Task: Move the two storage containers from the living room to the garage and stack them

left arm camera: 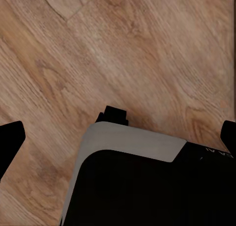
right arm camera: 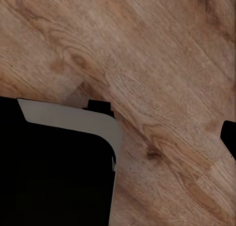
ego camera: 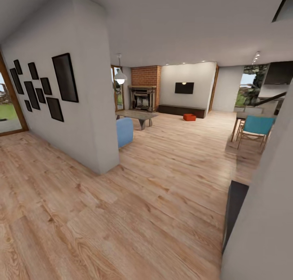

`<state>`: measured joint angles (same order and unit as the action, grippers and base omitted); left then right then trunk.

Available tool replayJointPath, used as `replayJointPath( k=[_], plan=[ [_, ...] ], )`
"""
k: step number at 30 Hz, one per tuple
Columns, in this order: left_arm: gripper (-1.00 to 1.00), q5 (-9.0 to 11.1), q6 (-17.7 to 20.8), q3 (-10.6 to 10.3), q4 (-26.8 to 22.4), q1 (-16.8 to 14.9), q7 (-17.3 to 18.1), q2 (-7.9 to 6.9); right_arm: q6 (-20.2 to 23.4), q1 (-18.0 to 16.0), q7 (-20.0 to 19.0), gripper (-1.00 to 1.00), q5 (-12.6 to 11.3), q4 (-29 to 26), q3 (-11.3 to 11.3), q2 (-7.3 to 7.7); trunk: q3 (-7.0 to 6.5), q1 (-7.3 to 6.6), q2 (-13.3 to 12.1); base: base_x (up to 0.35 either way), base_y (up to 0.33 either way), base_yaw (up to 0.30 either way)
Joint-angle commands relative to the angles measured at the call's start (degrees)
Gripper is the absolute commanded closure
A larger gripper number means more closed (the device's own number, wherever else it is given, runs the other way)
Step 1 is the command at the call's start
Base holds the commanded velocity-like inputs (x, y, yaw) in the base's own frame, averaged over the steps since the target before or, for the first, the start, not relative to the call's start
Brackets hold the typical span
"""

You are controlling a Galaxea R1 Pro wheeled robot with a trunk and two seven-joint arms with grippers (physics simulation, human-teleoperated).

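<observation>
Far across the living room, an orange-red storage container (ego camera: 189,117) sits on the light wood plank floor (ego camera: 162,190) in front of the long dark low cabinet (ego camera: 182,110). Whether that shape is one bin or two side by side is too small to tell. My left gripper (left arm camera: 118,137) hangs open over the planks, with a dark fingertip (left arm camera: 11,137) at each side of the left wrist view. My right gripper (right arm camera: 118,137) also looks open and empty, one fingertip (right arm camera: 229,137) showing at the frame's edge. My black and grey base (left arm camera: 137,181) lies under both.
A white partition wall (ego camera: 81,101) with black frames juts out at the left, with a blue seat (ego camera: 124,131) and a low table (ego camera: 137,116) behind it. Brick fireplace (ego camera: 144,89) and wall TV (ego camera: 184,87) stand at the back. A teal chair (ego camera: 255,129) and a wall (ego camera: 264,215) flank the right.
</observation>
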<state>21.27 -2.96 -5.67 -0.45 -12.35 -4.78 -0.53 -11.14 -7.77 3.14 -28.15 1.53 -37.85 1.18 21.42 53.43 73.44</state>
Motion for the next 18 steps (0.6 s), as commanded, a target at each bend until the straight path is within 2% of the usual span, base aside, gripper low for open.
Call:
replayJointPath(
  k=[1, 18],
  plan=[
    [-1.0, 0.44, -0.13, -0.48, 0.01, -0.04, -0.14, 0.0, -0.27, -0.06, 0.02, -1.0, -0.42, 0.14, -0.48, -0.03, 0.06, 0.03, 0.03, 0.325, 0.0, 0.0],
    [-1.0, 0.44, -0.21, -0.49, 0.01, -0.04, -0.14, 0.0, -0.09, -0.06, 0.75, -1.0, -0.64, 0.14, -0.29, -0.57, 0.06, 0.03, 0.03, 0.325, 0.0, 0.0]
  ],
)
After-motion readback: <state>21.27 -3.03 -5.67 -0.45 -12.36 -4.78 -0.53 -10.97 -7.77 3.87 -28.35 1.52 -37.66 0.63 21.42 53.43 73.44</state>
